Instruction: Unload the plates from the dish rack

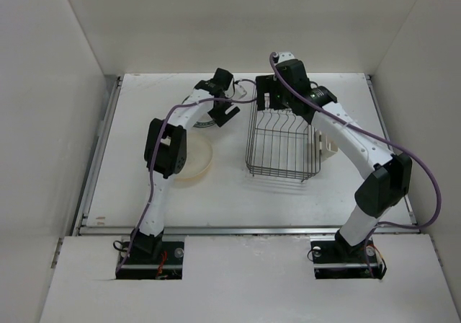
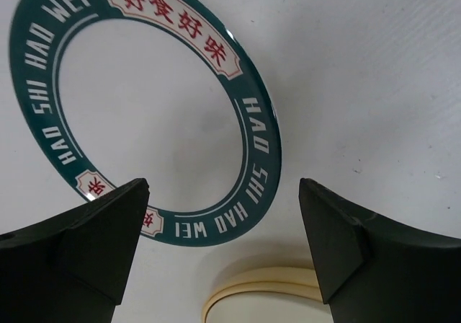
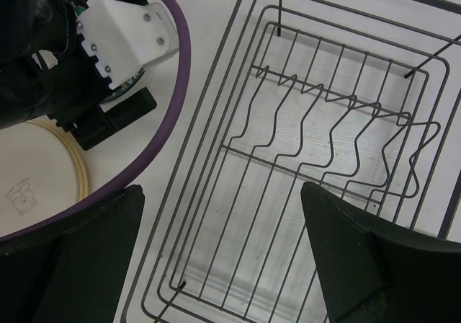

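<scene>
The left wrist view best shows the words on the green plate (image 2: 253, 146), below the left gripper (image 2: 223, 193), spread wide. The right gripper (image 3: 222, 193), spread too, hangs over the rack (image 3: 324, 107).

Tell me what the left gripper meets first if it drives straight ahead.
Probably the green-banded plate flat on the table, near its rim: the open left gripper points down at it. Depth is unclear.

Both arms rose from their bases and arched forward and inward, so the wrists ended up near each other. The left arm (image 1: 167, 150) bent sharply at its dark elbow, and the left hand (image 2: 223, 193) faced downward with its fingers spread wide. The right arm (image 1: 360, 146) swept in from the opposite side. The right hand (image 3: 223, 193) also pointed down, its fingers well apart.
</scene>
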You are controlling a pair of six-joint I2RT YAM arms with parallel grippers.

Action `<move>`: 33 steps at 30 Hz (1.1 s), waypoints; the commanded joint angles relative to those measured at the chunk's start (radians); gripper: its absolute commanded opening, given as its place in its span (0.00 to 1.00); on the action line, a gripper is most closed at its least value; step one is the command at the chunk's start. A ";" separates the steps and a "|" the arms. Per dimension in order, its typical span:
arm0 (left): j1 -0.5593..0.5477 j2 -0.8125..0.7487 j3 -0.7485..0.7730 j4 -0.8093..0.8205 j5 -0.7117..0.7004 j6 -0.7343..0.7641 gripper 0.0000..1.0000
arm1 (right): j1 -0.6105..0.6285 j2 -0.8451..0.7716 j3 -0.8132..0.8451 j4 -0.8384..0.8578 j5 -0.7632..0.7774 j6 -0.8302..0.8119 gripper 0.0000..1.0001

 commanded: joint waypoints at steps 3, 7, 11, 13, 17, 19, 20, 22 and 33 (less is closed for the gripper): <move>-0.012 0.017 0.068 0.047 -0.099 -0.032 0.84 | 0.008 -0.009 0.012 0.032 0.020 -0.007 0.95; -0.001 0.031 0.087 0.000 -0.099 -0.060 0.84 | 0.008 0.011 0.032 0.023 0.020 -0.016 0.95; 0.008 -0.033 0.020 0.016 -0.053 -0.070 0.84 | 0.008 0.022 0.052 0.023 0.020 -0.016 0.95; 0.008 -0.101 -0.008 0.026 -0.026 -0.080 0.85 | 0.008 0.031 0.061 0.023 0.009 -0.016 0.95; 0.017 -0.194 0.053 -0.060 0.040 -0.115 0.88 | 0.008 0.041 0.082 0.014 0.000 -0.016 0.95; 0.017 -0.225 0.102 -0.130 0.082 -0.156 0.89 | 0.008 0.041 0.082 0.014 -0.009 -0.016 0.95; 0.028 -0.269 0.113 -0.160 0.092 -0.165 0.89 | 0.008 0.041 0.082 0.014 -0.009 -0.016 0.95; 0.028 -0.323 0.080 -0.227 0.126 -0.166 0.89 | 0.008 0.030 0.082 0.014 -0.009 -0.016 0.95; 0.028 -0.532 -0.463 -0.333 0.158 -0.110 0.84 | 0.008 -0.028 0.015 0.023 -0.029 -0.007 0.95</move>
